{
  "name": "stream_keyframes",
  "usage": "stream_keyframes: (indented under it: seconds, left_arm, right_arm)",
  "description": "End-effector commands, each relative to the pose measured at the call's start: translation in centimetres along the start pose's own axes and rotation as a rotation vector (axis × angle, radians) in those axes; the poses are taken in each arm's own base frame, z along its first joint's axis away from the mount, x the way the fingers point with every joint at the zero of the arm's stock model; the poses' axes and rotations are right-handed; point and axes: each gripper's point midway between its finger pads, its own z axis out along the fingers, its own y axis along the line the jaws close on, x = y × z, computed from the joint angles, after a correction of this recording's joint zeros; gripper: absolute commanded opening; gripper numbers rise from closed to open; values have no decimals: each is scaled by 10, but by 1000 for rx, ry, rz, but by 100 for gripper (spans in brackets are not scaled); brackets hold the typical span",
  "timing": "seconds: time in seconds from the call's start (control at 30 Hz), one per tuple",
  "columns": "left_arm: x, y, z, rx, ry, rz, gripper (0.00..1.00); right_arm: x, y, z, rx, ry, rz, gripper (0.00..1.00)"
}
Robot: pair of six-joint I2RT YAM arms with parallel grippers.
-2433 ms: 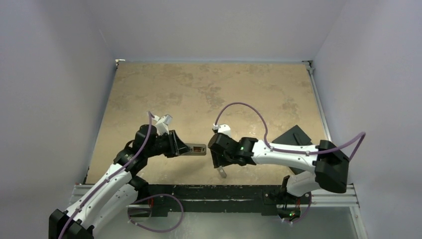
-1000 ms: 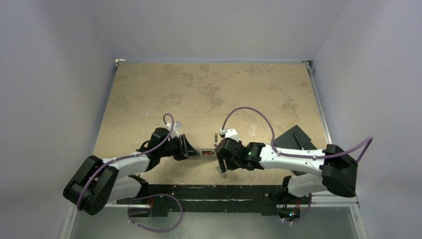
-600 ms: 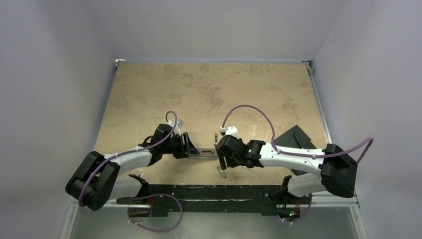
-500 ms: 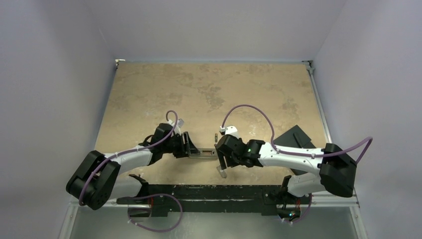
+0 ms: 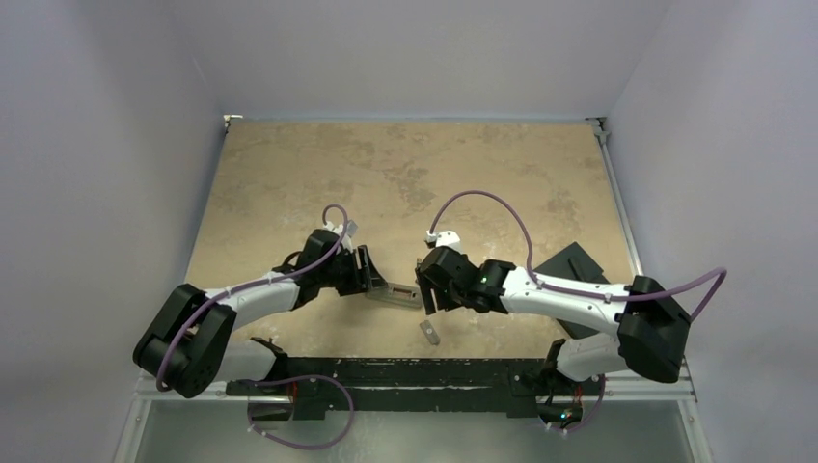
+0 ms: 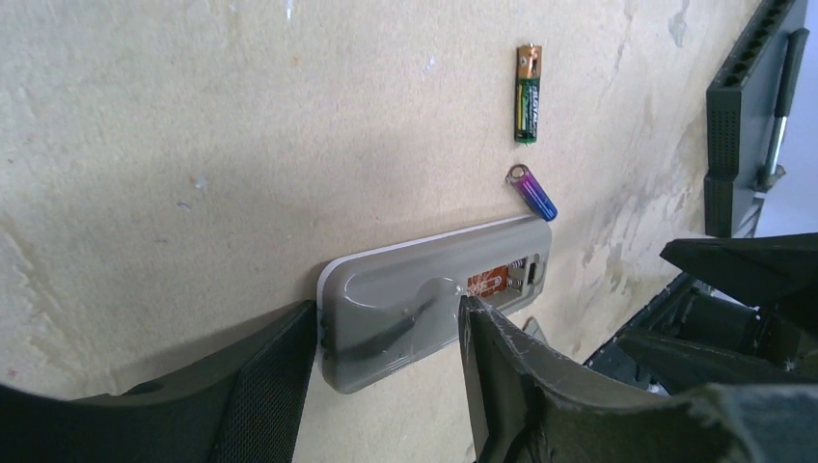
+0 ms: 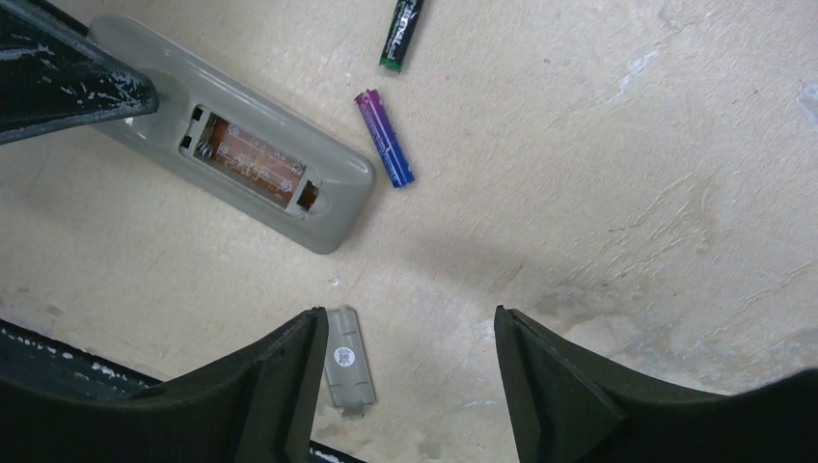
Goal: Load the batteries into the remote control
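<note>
Opening left tool (image 6: 388, 318): jaws wider than a sec ago, straddling near end of the slim grey plastic remote control (image 6: 405, 289). Can't tell if pads still press it or have let go.
Remote: grey back up, flat on the tan stone-look counter (image 7: 627, 145). Battery recess open & empty, springs showing. Far end pokes out past left tool's tips toward right tool. Has swung to a slant vs a moment ago.
Right tool (image 7: 407, 318): released, nothing in it, fingers spread wide, hovering. Has shifted off the cover piece toward the batts.
Purple cylindrical battery (image 7: 384, 138): ahead of right tool, just off remote's recess end, not touching it.
Dark cylindrical battery w/ brassy end (image 6: 527, 96): further out past the purple one, near it.
Small flat grey cover piece (image 7: 347, 367): on counter, just beside one right-tool finger.
Meaning: prob. remote now parked w/ recess exposed, ready for loading. Both batts still out, so loading not begun.
Next, prob.: right tool goes for purple batt, the nearest.
Risk: thin batts roll, and remote may skid if unheld.
</note>
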Motion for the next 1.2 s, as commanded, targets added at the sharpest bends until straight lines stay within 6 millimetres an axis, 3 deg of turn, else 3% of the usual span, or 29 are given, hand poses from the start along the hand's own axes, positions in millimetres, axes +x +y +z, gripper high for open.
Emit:
stream_keyframes:
  seconds: [0.0,0.23,0.73,1.17]
  left_arm:
    - [2,31,0,-155,3,30,56]
    - [5,40,-7,-208,7,15,56]
    - [-3,15,-32,-140,-54,-16,57]
    - [-1,3,-43,-89,-56,-8,59]
  right_arm:
    - [-31,6,1,-2,-76,8,72]
    - [-41,8,9,-13,-94,-18,70]
    - [-41,4,41,54,-59,-139,48]
    - [-34,7,61,54,-33,-201,46]
